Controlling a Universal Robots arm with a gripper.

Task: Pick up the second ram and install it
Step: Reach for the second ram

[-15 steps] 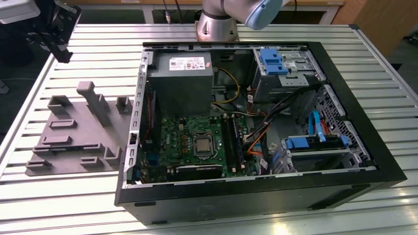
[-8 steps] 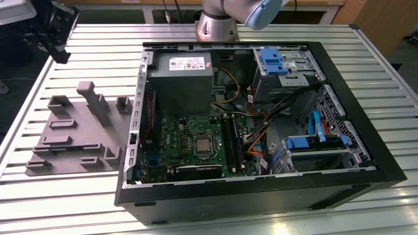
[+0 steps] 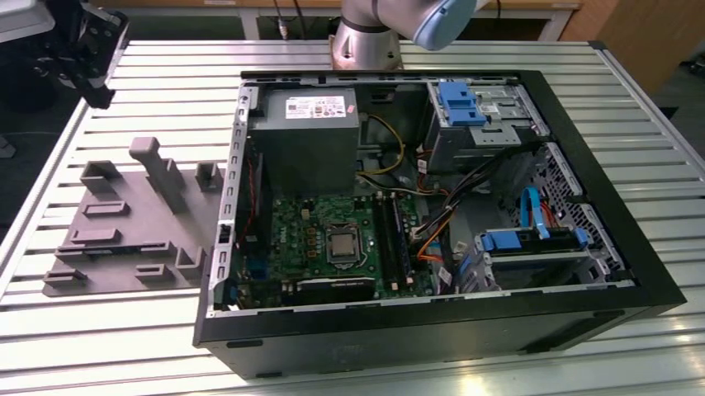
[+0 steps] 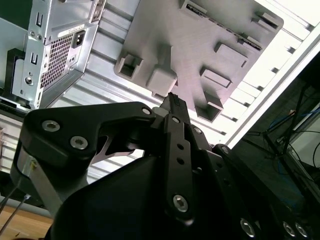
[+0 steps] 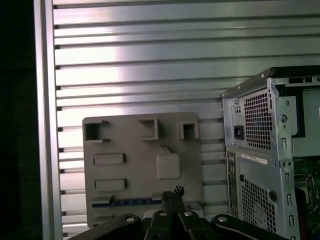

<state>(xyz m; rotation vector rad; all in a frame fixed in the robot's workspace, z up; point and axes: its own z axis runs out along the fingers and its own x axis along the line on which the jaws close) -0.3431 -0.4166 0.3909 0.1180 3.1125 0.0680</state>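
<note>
First wrist view: second ram [image 5: 135,201] in tray [image 5: 137,145]; case label [image 5: 254,158] illegible

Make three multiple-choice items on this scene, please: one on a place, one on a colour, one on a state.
1. In the exterior view, where does the grey moulded plastic tray lie relative to the black metal computer case?
A. at the exterior view's left of it
B. inside it
C. on top of it

2. What colour is the flat circuit board inside the case?
A. red
B. green
C. white

3. In what state is the case?
A. closed by a side panel
B. standing upright
C. lying on its side, open upward

Answers:
1 A: the tray rests on the slatted metal table, beside the case wall on the exterior view's left.
2 B: the board on the case floor is green.
3 C: the board, the cables and the drive cages show from above.
</note>
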